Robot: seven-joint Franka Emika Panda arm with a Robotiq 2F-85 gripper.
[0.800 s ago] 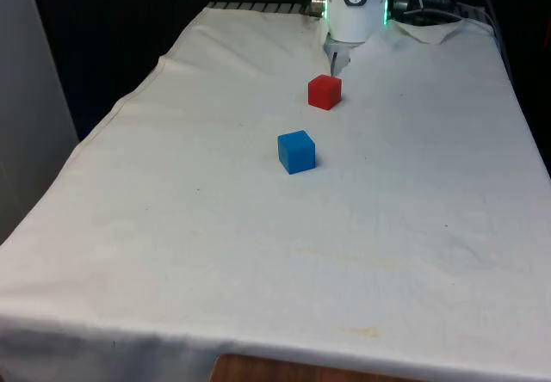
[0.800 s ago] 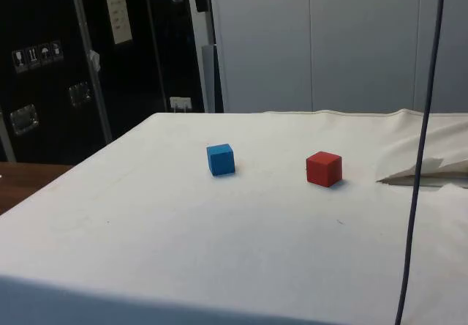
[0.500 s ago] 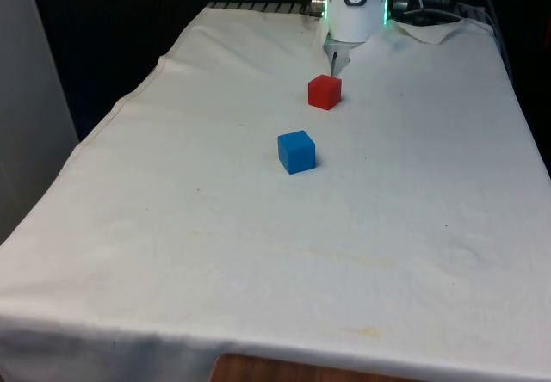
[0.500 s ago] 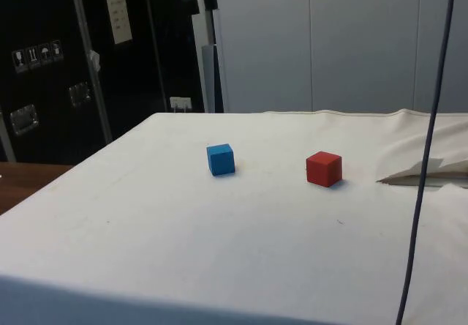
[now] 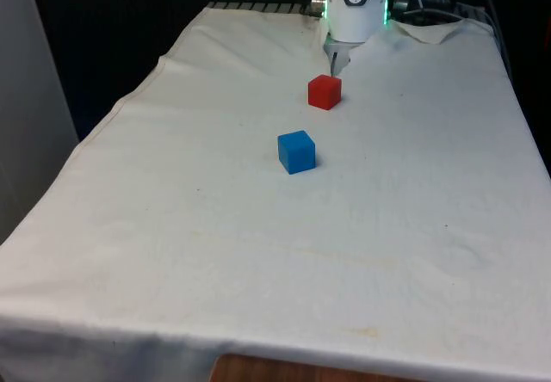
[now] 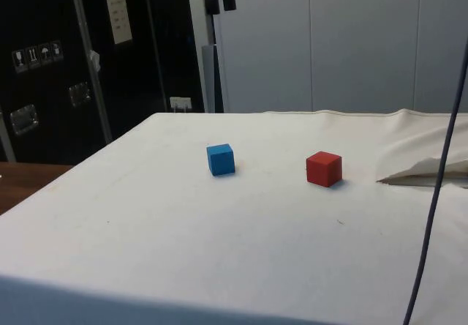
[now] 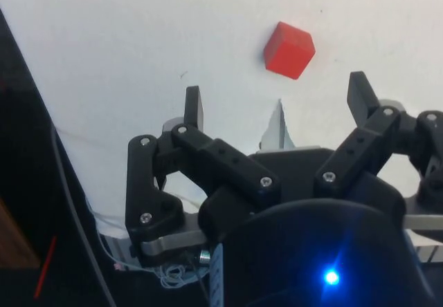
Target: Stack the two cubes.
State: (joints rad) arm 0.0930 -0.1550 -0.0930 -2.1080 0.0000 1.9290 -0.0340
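Overhead, our gripper (image 7: 277,106) hangs high above the cloth-covered table (image 5: 413,227), its two fingers spread wide and holding nothing. Below, the red cube (image 5: 325,92) and the blue cube (image 5: 296,151) sit well apart, unstacked. Both look small, rigid and light; we judge that flat opposite faces offer the surest hold. Against the side view half a second ago, the gripper has shifted further over the table; the cubes have not moved.
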